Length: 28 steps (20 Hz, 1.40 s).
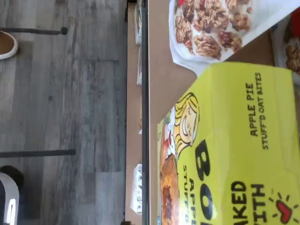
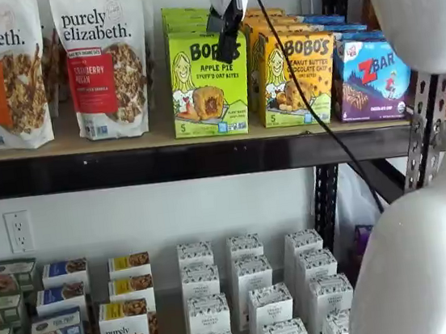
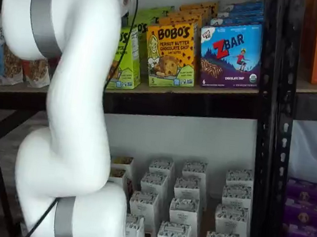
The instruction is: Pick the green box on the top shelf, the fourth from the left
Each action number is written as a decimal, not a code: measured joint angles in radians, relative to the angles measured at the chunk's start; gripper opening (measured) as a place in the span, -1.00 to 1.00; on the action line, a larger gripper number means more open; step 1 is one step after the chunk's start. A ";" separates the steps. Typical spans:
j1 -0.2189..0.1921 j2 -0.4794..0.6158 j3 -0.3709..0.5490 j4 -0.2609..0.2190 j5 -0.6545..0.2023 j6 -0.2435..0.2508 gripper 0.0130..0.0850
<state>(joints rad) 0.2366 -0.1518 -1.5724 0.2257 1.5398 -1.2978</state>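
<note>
The green box [image 2: 207, 83] stands upright at the front of the top shelf [image 2: 58, 146], printed "BOBO'S Apple Pie". Further green cartons stand in a row behind it. In a shelf view my gripper [image 2: 227, 51] hangs from above, in front of the box's upper right corner. Only one black finger shows side-on, so no gap can be seen. The wrist view shows the green box [image 1: 234, 150] close up at the lower right, resting on the tan shelf board [image 1: 161, 84]. In a shelf view the white arm covers part of the green box [image 3: 126, 62], and the gripper is hidden there.
A yellow-orange Bobo's carton [image 2: 297, 76] stands right of the green box, then a blue ZBar box [image 2: 375, 79]. Two granola bags [image 2: 108, 59] stand to its left, one close by in the wrist view [image 1: 211, 28]. Small white cartons [image 2: 252, 302] fill the lower shelf. A black upright [image 2: 425, 126] stands at the right.
</note>
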 joint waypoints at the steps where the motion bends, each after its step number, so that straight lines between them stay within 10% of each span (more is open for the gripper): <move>1: 0.002 -0.002 0.005 0.000 -0.005 0.001 1.00; 28: 0.021 -0.028 0.085 -0.026 -0.060 0.008 0.89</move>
<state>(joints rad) 0.2580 -0.1801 -1.4877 0.1992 1.4795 -1.2895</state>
